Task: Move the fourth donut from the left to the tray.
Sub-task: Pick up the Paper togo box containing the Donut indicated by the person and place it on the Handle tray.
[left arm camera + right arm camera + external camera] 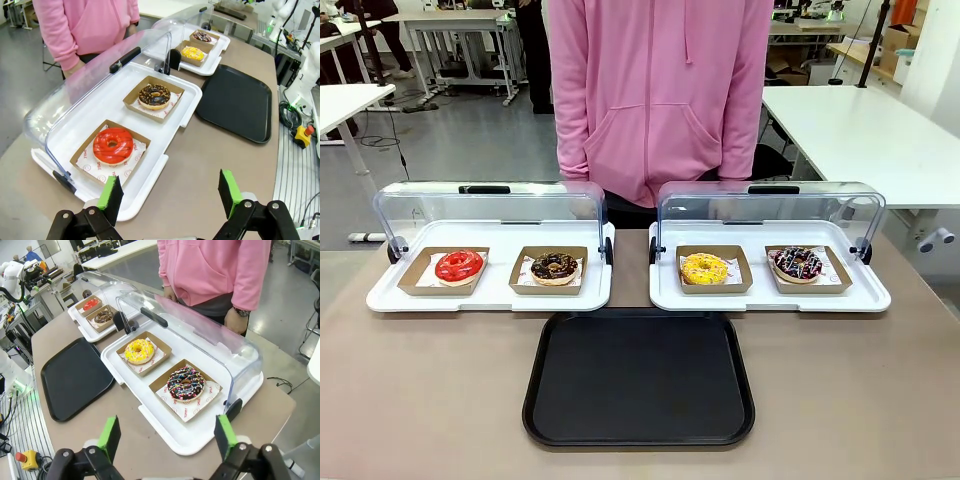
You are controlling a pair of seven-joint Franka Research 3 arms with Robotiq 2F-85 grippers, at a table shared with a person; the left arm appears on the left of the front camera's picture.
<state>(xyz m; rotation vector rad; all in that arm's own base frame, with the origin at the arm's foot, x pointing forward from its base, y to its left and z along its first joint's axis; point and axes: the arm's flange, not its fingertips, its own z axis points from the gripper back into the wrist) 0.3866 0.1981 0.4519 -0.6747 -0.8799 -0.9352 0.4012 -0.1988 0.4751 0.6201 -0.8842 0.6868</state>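
Observation:
The fourth donut (797,264) is dark chocolate with pink and white sprinkles, in a brown cardboard holder at the right end of the right white display tray (770,299); the wrist views show this donut too (185,384) (202,36). The black tray (639,379) lies bare at the table's middle front (75,376) (235,101). My right gripper (165,436) hangs open above the table edge, a little short of that donut. My left gripper (170,195) is open near the red donut (113,145), holding nothing.
From the left stand a red donut (459,266), a chocolate crumb donut (554,266) and a yellow donut (705,268). Both clear domed lids (490,208) are raised behind them. A person in a pink hoodie (660,90) stands at the far side.

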